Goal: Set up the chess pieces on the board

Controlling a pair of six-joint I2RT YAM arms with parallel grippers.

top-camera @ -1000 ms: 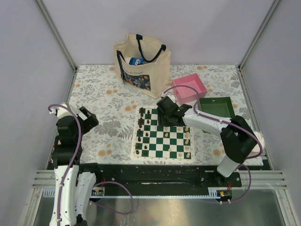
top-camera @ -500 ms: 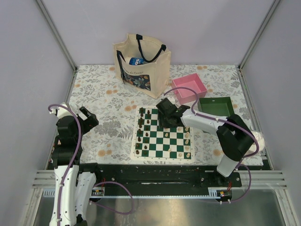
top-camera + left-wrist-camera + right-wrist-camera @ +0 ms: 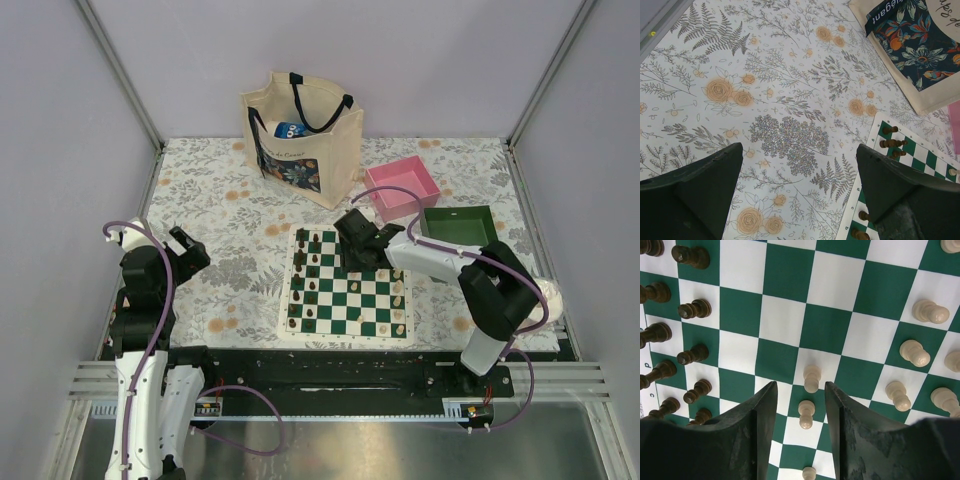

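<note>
The board (image 3: 352, 301), green and white checks, lies on the flowered cloth before the arms. Dark chess pieces (image 3: 694, 309) stand along its left side and cream pieces (image 3: 914, 352) along its right. My right gripper (image 3: 800, 387) hangs over the board's far middle (image 3: 352, 250), open. A cream pawn (image 3: 806, 414) stands between its fingers, touching neither. Another cream pawn (image 3: 812, 378) stands just past the tips, and a third (image 3: 809, 473) stands nearer the wrist. My left gripper (image 3: 799, 150) is wide open above bare cloth left of the board (image 3: 920, 156), holding nothing.
A cream tote bag (image 3: 300, 135) stands at the back. A pink tray (image 3: 402, 187) and a green tray (image 3: 460, 225) sit to the right behind the board. Dark pieces (image 3: 890, 143) fill the board corner nearest the left gripper.
My right gripper's jaws have narrowed around the cream pawn and the gripper has shifted slightly over the board. The left arm has not moved.
</note>
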